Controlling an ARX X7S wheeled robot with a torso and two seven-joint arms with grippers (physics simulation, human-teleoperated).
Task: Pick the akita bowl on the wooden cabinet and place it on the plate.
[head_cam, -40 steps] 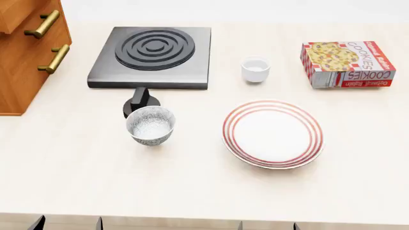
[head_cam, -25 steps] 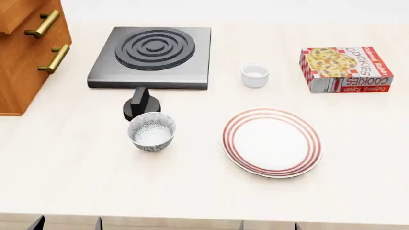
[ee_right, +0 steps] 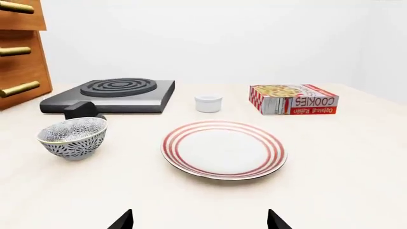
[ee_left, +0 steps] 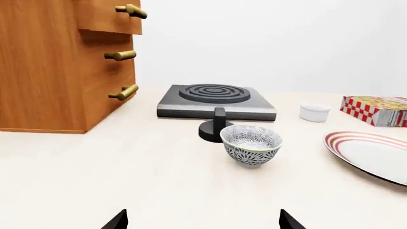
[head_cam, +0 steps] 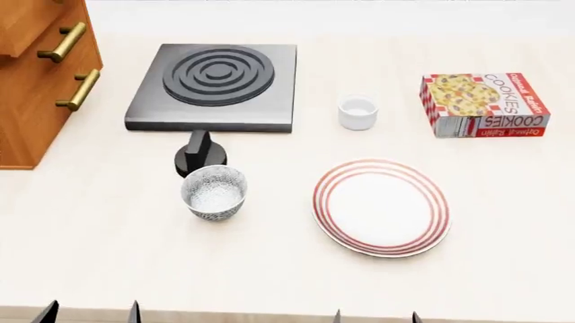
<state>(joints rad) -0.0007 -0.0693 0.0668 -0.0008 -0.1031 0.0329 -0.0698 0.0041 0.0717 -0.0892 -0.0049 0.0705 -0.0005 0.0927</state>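
Observation:
The akita bowl (head_cam: pixel 214 192), white with a dark fine pattern, stands upright on the pale table just in front of the stove knob, not on the wooden cabinet (head_cam: pixel 31 81) at the far left. The plate (head_cam: pixel 381 207), white with red rings, lies empty to the bowl's right. Only the dark tips of my left gripper (head_cam: pixel 90 315) and right gripper (head_cam: pixel 376 316) show at the near edge, both open and empty. Ahead of the left gripper (ee_left: pixel 202 222) sits the bowl (ee_left: pixel 251 145). The plate (ee_right: pixel 222 149) lies ahead of the right gripper (ee_right: pixel 198 220), with the bowl (ee_right: pixel 73 137) off to one side.
A black single-burner stove (head_cam: pixel 215 86) with its knob (head_cam: pixel 199 156) sits behind the bowl. A small white cup (head_cam: pixel 357 112) and a cookie box (head_cam: pixel 483 105) stand at the back right. The cabinet's brass handles (head_cam: pixel 63 42) stick out toward the table.
Everything on the table has slid a little downward in the head view, so the view itself has shifted. The bowl and plate keep their places relative to each other.

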